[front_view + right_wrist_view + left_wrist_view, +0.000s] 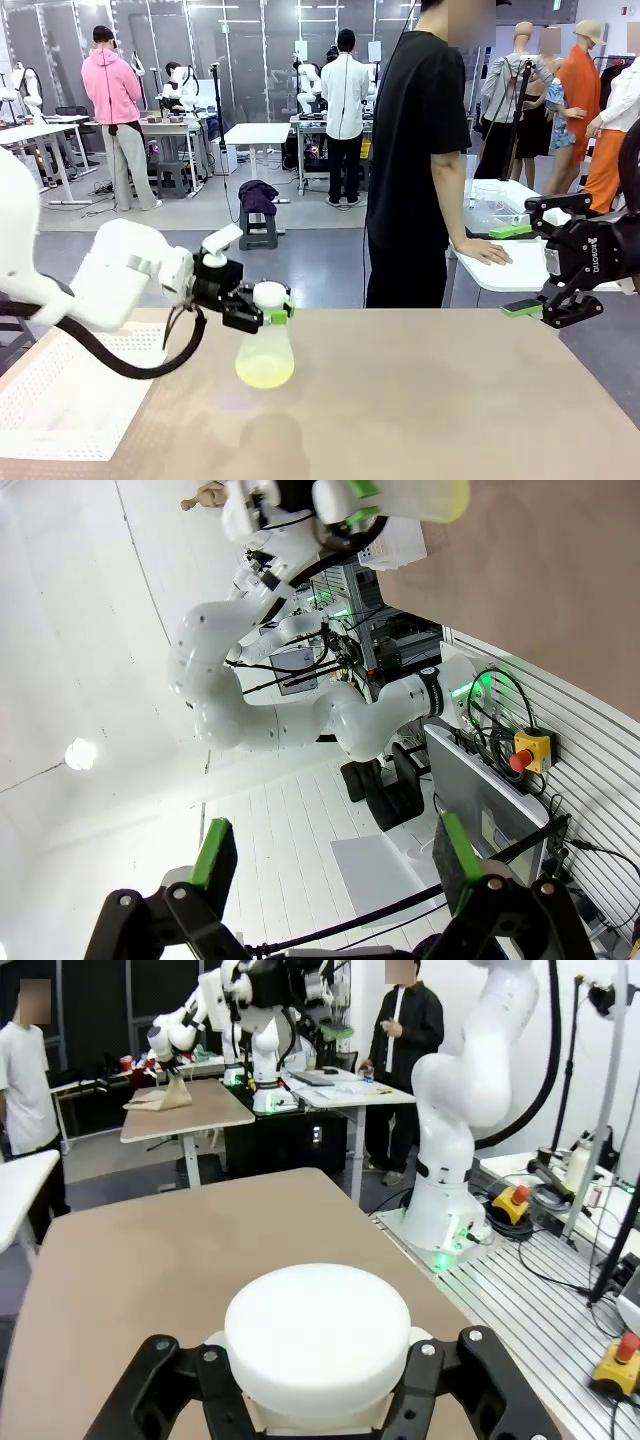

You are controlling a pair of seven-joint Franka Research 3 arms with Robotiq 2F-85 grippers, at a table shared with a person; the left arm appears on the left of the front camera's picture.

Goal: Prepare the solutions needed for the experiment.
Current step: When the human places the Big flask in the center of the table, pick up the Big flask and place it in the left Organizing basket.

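A frosted conical flask [265,350] with a round white cap [270,293] hangs a little above the tan table [430,400], its shadow lying below it. A shallow layer of pale yellow-green solution [265,374] sits in its base. My left gripper [262,313] is shut on the flask's neck just under the cap. The left wrist view looks down on the cap [318,1332] between the black fingers [165,1385]. My right gripper [516,270] hovers open at the table's right edge, with nothing between its green pads [215,852]. In the right wrist view the flask [405,494] appears at the top.
A person in black stands at the far side, one hand [487,250] resting on a white side table [500,270] that carries clear containers. A white perforated basket [60,390] lies on the table's left part. The right arm's base [450,1160] stands beside the table.
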